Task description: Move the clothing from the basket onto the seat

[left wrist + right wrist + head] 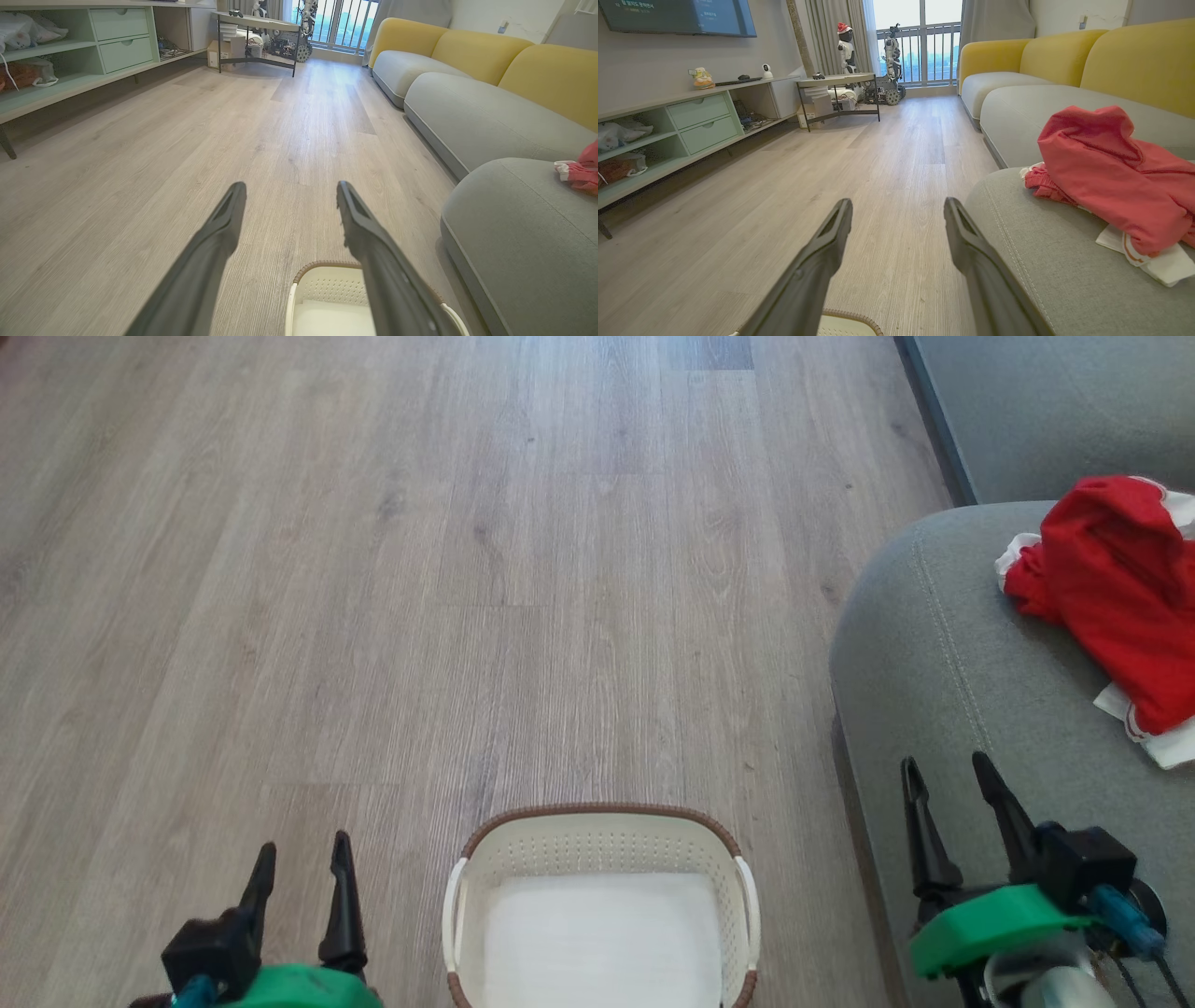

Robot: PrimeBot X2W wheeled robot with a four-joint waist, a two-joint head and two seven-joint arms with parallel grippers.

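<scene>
The red clothing [1116, 593] with white trim lies in a crumpled heap on the grey seat [943, 653] at the right; it also shows in the right wrist view as the clothing [1111, 175] on the seat [1041, 252]. The white basket [599, 840] with a brown rim stands on the floor at bottom centre, with nothing inside. My left gripper [303, 863] hangs open to the basket's left, holding nothing. My right gripper [952, 779] is open over the seat's front edge, short of the clothing. The basket rim [327, 268] shows under my left gripper [289, 193].
Wooden floor [420, 569] stretches ahead and to the left. A long grey sofa with yellow backrests [467, 51] runs along the right. A pale green cabinet [698, 121] lines the left wall, and a small dark-framed table [838, 95] stands far ahead by the window.
</scene>
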